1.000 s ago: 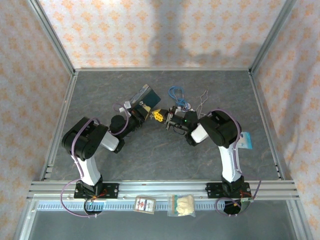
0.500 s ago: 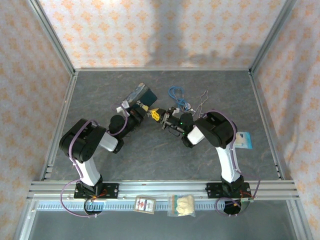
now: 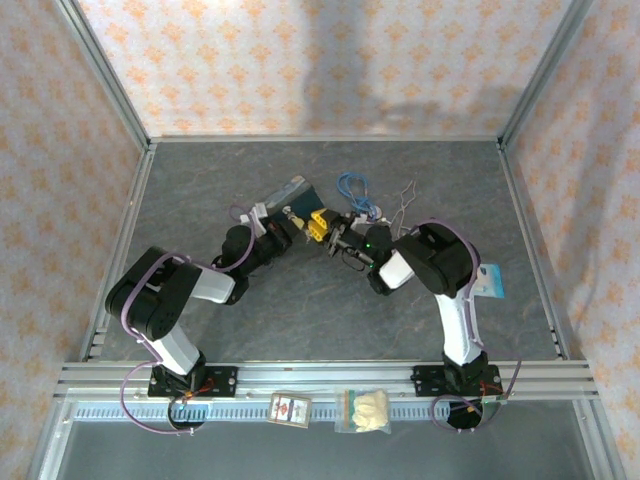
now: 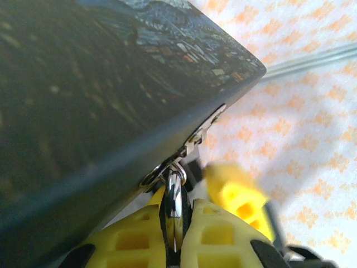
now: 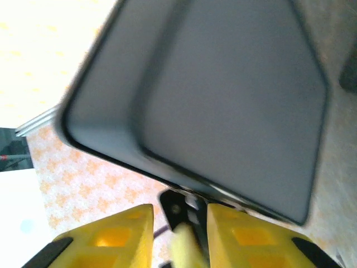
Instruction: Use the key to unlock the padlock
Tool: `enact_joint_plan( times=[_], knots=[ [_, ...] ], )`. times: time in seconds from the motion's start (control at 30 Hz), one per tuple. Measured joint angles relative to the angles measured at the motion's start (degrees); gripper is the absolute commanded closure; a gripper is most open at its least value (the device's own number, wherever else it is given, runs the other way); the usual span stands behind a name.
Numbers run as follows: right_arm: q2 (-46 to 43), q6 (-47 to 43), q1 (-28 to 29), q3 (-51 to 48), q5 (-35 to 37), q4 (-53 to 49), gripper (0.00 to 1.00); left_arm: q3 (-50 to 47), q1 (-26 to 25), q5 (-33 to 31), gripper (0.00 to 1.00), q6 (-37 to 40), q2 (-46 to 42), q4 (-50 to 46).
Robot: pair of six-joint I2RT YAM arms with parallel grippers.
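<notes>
The blue painted tin (image 3: 296, 190) is tilted up off the table at mid-back. In the left wrist view my left gripper (image 4: 175, 204) is shut on the padlock's shiny shackle (image 4: 174, 192), which hangs through the hasp at the edge of the tin (image 4: 83, 84). From above, the left gripper (image 3: 290, 216) sits right under the tin. My right gripper (image 3: 322, 228) faces it from the right, almost touching. In the right wrist view its yellow fingers (image 5: 125, 229) stand apart, and my dark left gripper (image 5: 177, 205) lies just beyond the gap under the tin (image 5: 223, 95). I cannot make out the key.
A coiled blue cable (image 3: 352, 185) and thin wire loops (image 3: 405, 195) lie behind the right gripper. A pale blue card (image 3: 488, 280) lies by the right arm. Two small packets (image 3: 290, 408) (image 3: 365, 408) rest on the front rail. Patterned walls enclose the table.
The right gripper's fingers have come apart from shut. The left elbow sits a little lower, and the tin has stayed at much the same spot.
</notes>
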Motion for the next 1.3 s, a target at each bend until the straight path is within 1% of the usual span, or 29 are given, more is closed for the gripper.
enact_joint_plan(
  times=[0.13, 0.3, 0.43, 0.57, 0.67, 0.87, 1.13, 1.3],
  knots=[
    [-5.5, -7.4, -0.9, -3.0, 0.5, -2.3, 0.60, 0.0, -0.6, 0.5, 1.00, 0.2, 0.0, -1.7],
    [-14.5, -24.0, -0.9, -3.5, 0.1, -16.0, 0.54, 0.5, -0.6, 0.5, 1.00, 0.2, 0.0, -2.8],
    [-20.1, -36.2, -0.9, -5.7, 1.0, -25.9, 0.53, 1.1, -0.6, 0.5, 1.00, 0.1, 0.0, -3.3],
    [-21.2, -44.4, -0.8, -7.2, 1.0, -31.6, 0.55, 1.1, -0.6, 0.5, 1.00, -0.3, 0.0, -3.3],
    [-20.3, -47.6, -0.6, -8.3, -0.5, -30.7, 0.57, 1.1, -0.6, 0.6, 1.00, -1.2, 0.0, -3.1],
    [-17.0, -50.5, -0.2, -10.1, -4.7, -23.3, 0.61, 1.1, -0.6, 0.6, 1.00, -2.2, -0.2, -3.0],
    [-12.1, -51.9, 0.0, -10.1, -7.6, -13.8, 0.65, 1.0, -0.6, 1.3, 1.00, -4.3, -0.2, -2.0],
    [-10.7, -52.5, 0.0, -9.9, -8.4, -12.2, 0.68, 1.0, -0.6, 1.6, 1.00, -4.5, -0.3, -2.0]
  ],
)
